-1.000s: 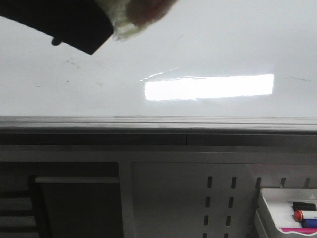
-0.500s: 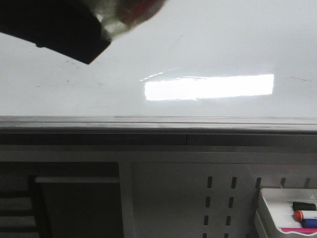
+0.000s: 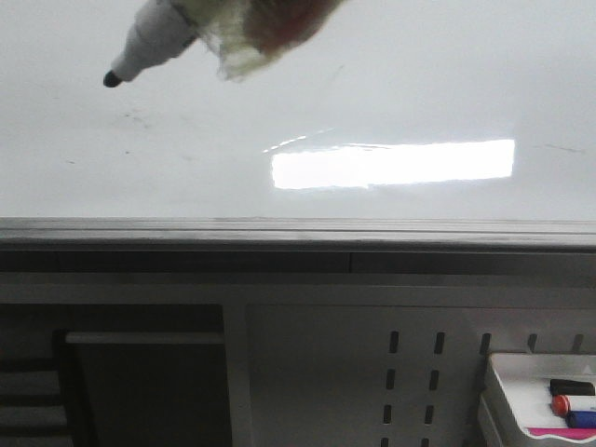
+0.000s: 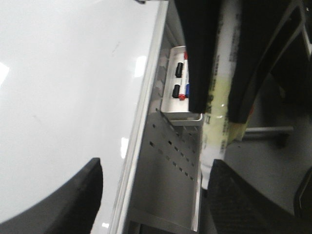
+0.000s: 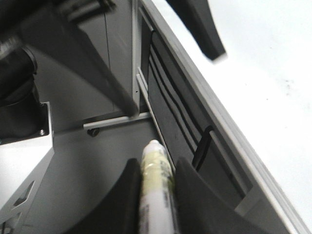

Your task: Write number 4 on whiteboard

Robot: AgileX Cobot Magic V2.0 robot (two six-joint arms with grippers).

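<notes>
The whiteboard [image 3: 419, 84] fills the upper front view, glossy white with faint smudges and a bright light reflection. No number 4 shows on it. My right gripper [image 5: 157, 163] is shut on a white marker [image 5: 155, 195] wrapped in yellowish tape. In the front view the marker [image 3: 149, 42] points down and left from the top edge, its black tip [image 3: 112, 79] uncapped and well clear of the board. My left gripper [image 4: 156, 168] is open and empty over the board's edge. It sees the held marker [image 4: 222, 97] between the right gripper's dark fingers [image 4: 200, 48].
The board's grey metal edge [image 3: 298, 228] runs across the front view, with a perforated panel [image 3: 410, 372] below. A small white tray [image 3: 521, 391] at the lower right holds several markers; it also shows in the left wrist view [image 4: 170, 105].
The dark shape that covered the marker in the front view has moved off to the left and out of view, baring the marker's body and black tip. The marker has stayed in place.
</notes>
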